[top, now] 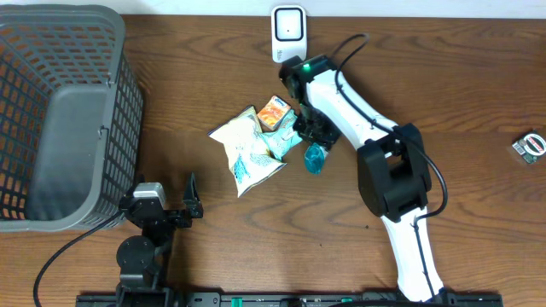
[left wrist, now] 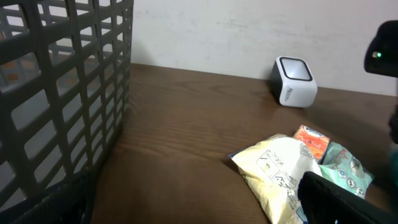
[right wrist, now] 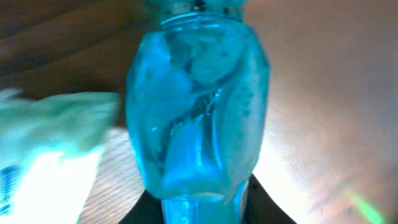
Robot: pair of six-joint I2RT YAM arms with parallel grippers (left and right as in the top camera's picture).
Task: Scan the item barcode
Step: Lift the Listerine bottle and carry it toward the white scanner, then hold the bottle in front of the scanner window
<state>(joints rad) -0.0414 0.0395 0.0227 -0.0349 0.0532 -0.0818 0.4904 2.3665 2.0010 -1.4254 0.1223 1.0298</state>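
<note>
A see-through teal bottle [top: 315, 159] is held right of a pile of packets, and it fills the right wrist view [right wrist: 198, 106]. My right gripper [top: 312, 136] is shut on its lower end, with dark fingers [right wrist: 261, 202] showing on either side. The white barcode scanner [top: 288, 32] stands at the table's far edge, also seen in the left wrist view [left wrist: 293, 81]. My left gripper [top: 189, 203] rests open near the front left, nothing between its fingers [left wrist: 336, 199].
A yellow-white snack bag [top: 247, 149], an orange packet [top: 275, 111] and a pale green pack [top: 281, 141] lie together left of the bottle. A large grey mesh basket [top: 128, 94] fills the left side. A small object [top: 531, 145] sits at the far right.
</note>
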